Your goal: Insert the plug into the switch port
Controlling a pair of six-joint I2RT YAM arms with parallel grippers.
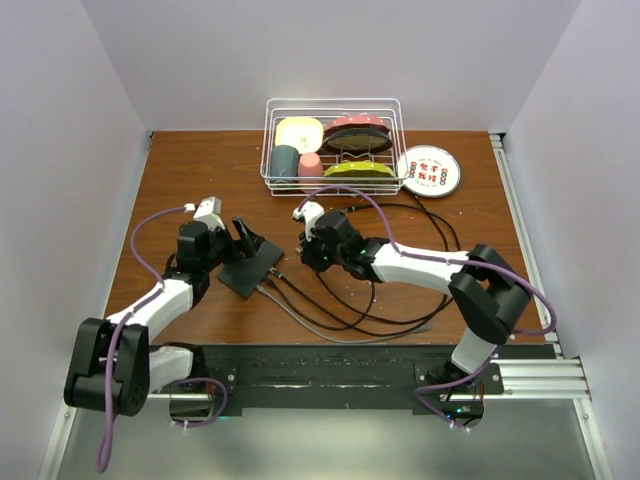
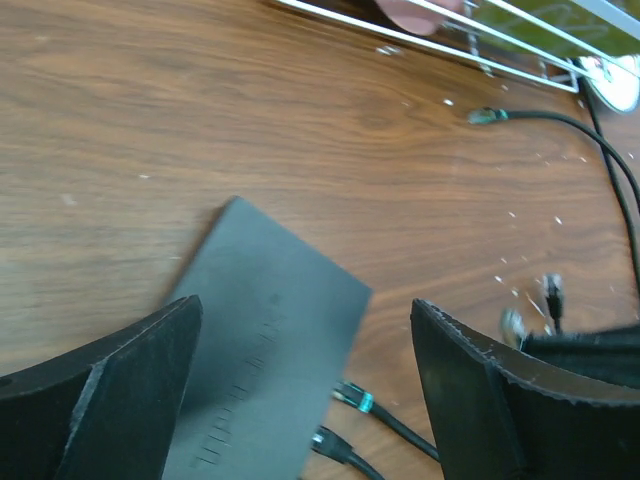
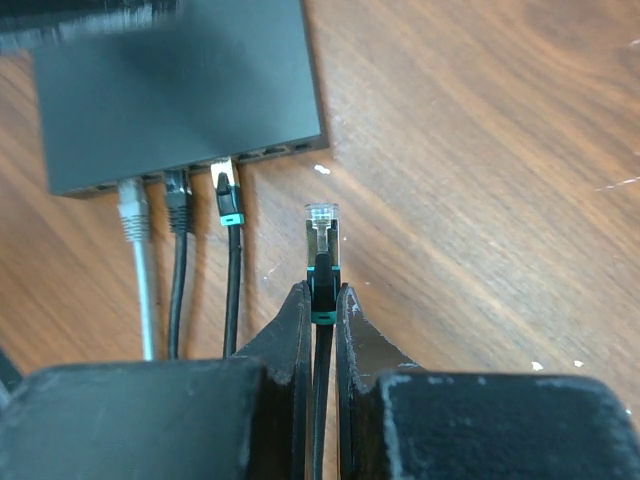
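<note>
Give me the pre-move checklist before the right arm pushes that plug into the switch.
1. Grip on the plug: ok. The right gripper pinches its boot, clear tip towards the switch.
2. Free port: ok. There are empty ports to the right of the three plugged cables.
3. Alignment: not ok. The tip is apart from the switch and faces its corner, right of the ports.
4. Switch braced: not ok. The left gripper is open above it, not clamping.
5. Cable slack behind the plug: cannot tell. The gripper hides it.
</note>
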